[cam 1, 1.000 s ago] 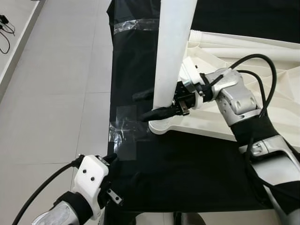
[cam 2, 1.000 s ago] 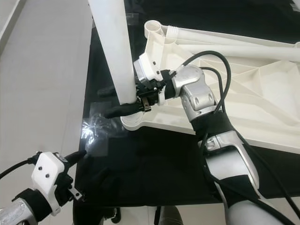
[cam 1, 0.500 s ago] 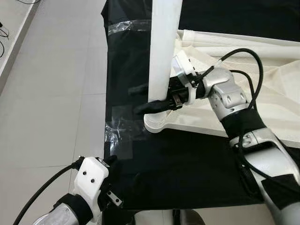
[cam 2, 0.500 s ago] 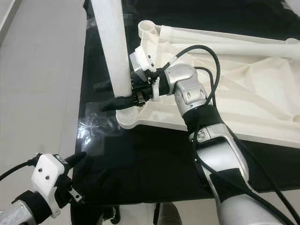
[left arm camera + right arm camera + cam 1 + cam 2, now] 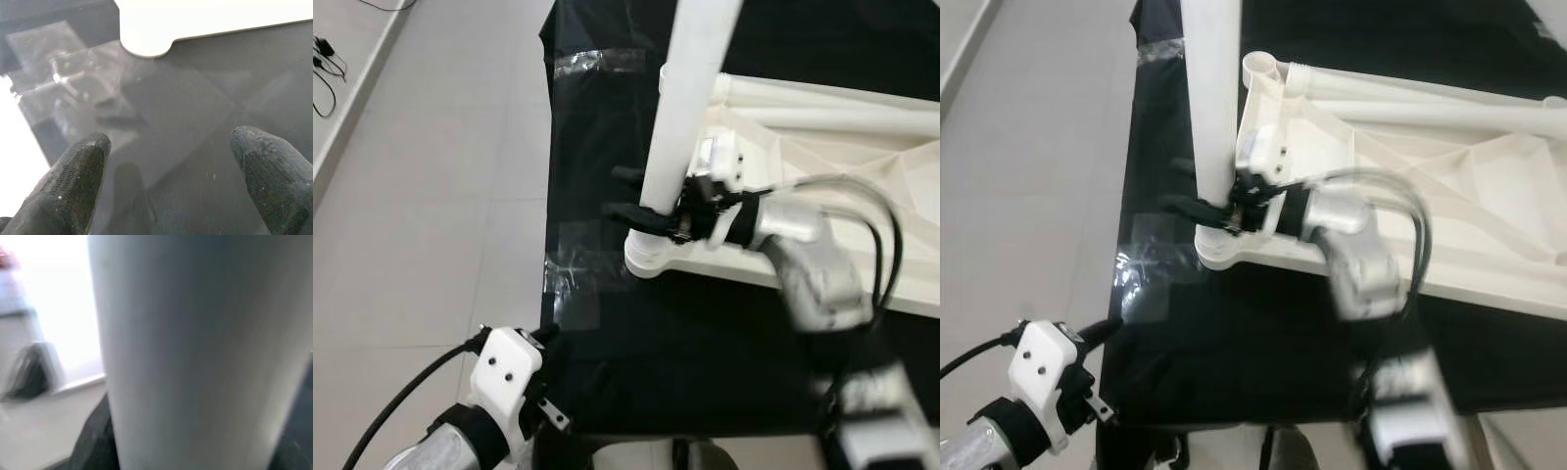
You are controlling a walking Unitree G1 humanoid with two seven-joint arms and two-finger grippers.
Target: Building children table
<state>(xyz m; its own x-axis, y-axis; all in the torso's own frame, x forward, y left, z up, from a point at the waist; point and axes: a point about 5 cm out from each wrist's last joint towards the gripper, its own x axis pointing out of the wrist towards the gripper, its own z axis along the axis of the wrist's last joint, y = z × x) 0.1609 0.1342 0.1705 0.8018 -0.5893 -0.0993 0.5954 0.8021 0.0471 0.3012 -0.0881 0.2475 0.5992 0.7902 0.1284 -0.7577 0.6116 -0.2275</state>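
At lower left, left gripper (image 5: 544,336) idle over black cloth (image 5: 705,333), fingers (image 5: 78,171) spread, holding nothing. Centre: right gripper (image 5: 641,196) clamped on upright leg (image 5: 690,98), now lower on it than half a second back, arm swung down and blurred; leg foot meeting corner socket (image 5: 648,260) of upturned tabletop (image 5: 822,147). Probably seating or twisting leg home.

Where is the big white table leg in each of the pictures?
Left eye view: the table leg stands upright just right of centre, the right gripper around its base.
Right eye view: it stands left of centre.
Left wrist view: I cannot make it out; a white corner socket shows.
Right wrist view: it spans the middle, very close.
Shared landmark: the corner socket of the white tabletop.
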